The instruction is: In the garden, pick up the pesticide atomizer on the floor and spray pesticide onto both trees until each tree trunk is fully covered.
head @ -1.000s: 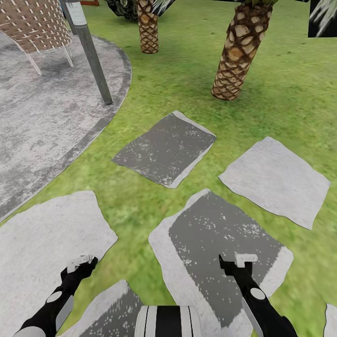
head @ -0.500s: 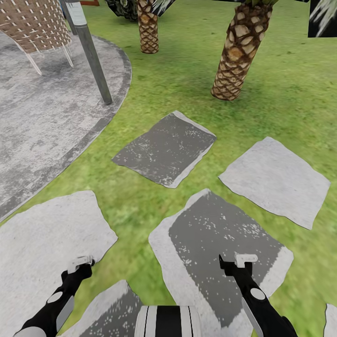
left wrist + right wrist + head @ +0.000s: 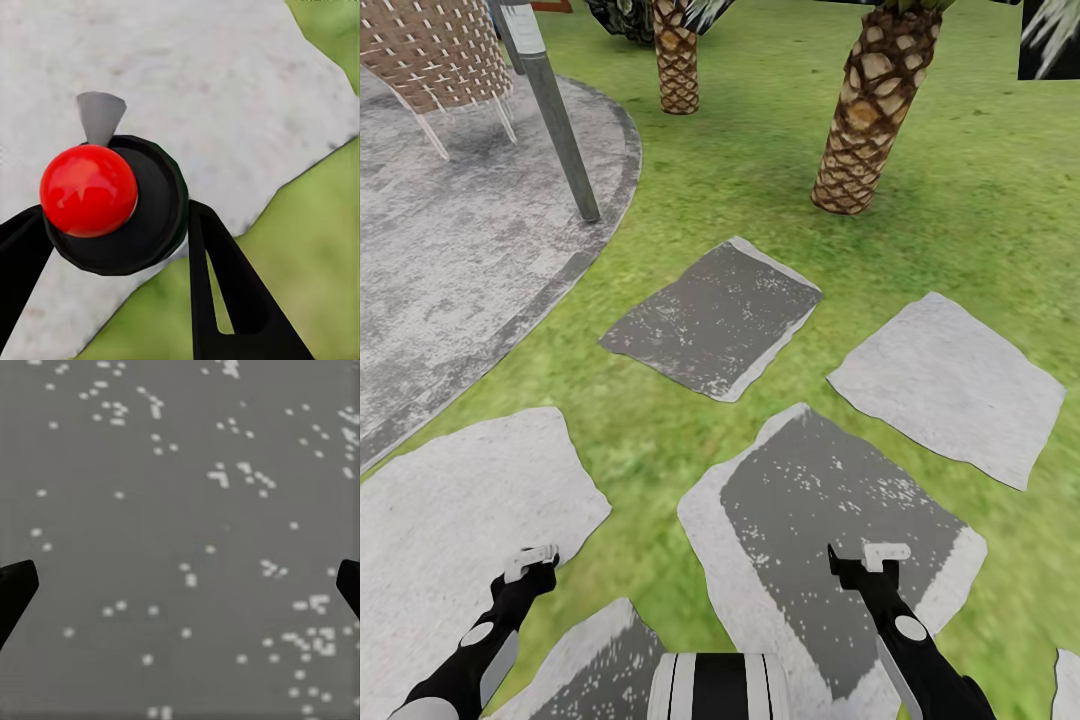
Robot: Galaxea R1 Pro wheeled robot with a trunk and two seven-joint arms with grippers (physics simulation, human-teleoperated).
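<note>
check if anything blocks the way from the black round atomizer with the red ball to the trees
The black atomizer sits between the left gripper's fingers. Flat grey stone slabs and grass lie ahead; scaly brown palm trunks and a grey pole stand farther off. The trees lie ahead, beyond the slabs.

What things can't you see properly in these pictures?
- Pesticide atomizer, left wrist view: the black cap and red ball face the camera and hide its body.
- Scaly palm trunks, head view: tops cut off by the upper edge.
- Right gripper, right wrist view: fingertips clipped at the side edges.
</note>
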